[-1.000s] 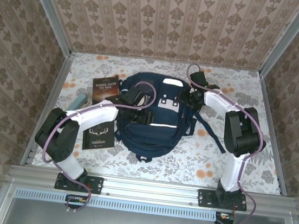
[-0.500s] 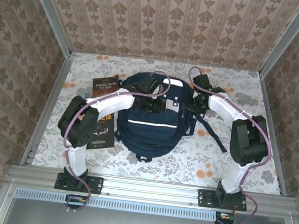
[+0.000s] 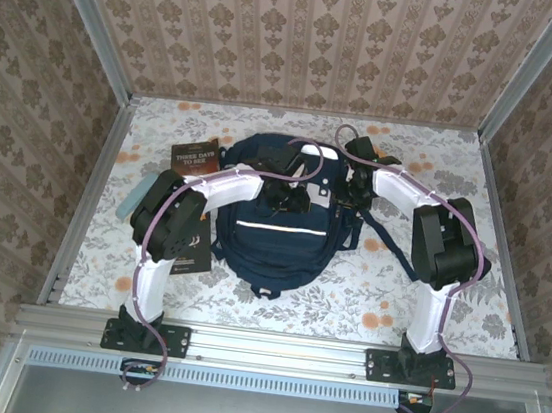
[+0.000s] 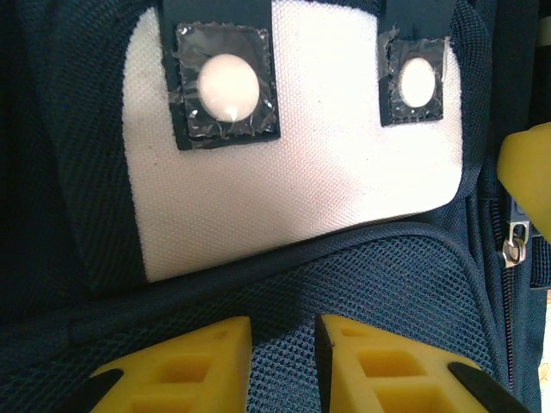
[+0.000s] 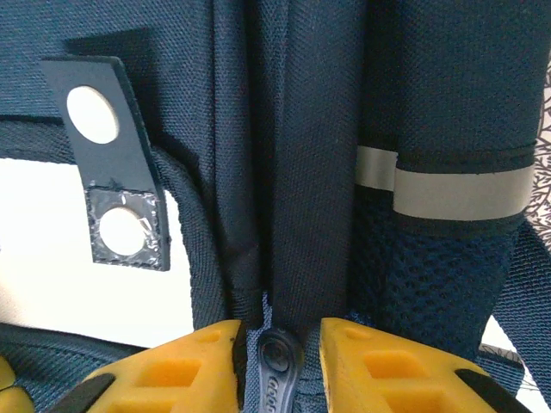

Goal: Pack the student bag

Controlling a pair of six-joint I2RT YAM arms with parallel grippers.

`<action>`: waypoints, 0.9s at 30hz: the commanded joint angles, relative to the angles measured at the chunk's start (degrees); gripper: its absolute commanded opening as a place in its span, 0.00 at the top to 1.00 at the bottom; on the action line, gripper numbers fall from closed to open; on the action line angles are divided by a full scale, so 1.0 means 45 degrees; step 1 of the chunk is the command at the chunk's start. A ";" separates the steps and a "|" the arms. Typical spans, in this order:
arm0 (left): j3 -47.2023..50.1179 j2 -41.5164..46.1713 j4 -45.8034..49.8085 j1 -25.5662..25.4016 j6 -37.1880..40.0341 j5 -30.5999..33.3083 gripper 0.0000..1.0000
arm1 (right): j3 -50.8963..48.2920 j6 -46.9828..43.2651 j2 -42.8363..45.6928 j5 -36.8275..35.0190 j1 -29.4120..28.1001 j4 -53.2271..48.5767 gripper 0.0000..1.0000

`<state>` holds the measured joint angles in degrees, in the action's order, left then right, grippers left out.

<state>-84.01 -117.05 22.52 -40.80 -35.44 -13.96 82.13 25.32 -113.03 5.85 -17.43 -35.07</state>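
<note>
Now arms (image 3: 220, 185) (image 3: 399, 186) arch over student bag (image 3: 272, 251).

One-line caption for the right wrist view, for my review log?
Right pincer straddles a dark zipper pull on the navy-blue fabric backpack.

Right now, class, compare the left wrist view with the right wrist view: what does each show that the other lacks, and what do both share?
Left wrist, not right wrist: a metal zipper pull at the right edge, and two dark tabs side by side. Right wrist, not left wrist: a grey reflective stripe, and a dark pull tab between the right gripper fingers. Both: the student bag, its white patch and taped white discs.
</note>
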 commanded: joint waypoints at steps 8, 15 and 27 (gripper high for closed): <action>0.0573 -0.0672 0.0045 -0.0038 -0.0729 0.0484 0.74 | 0.0501 -0.0584 -0.0306 -0.0325 -0.0051 -0.0946 0.86; 0.0034 -0.1543 0.0537 -0.0016 -0.1377 0.0649 0.77 | -0.0547 -0.1395 0.1228 -0.0513 -0.0091 -0.0822 0.93; 0.0158 -0.1654 0.0405 0.0184 -0.1557 0.0387 0.77 | -0.2608 -0.1607 0.3202 0.2256 -0.0086 0.0756 1.00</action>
<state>-84.97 -119.22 20.84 -40.73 -41.04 -14.13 72.49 18.22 -101.80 10.02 -17.45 -31.24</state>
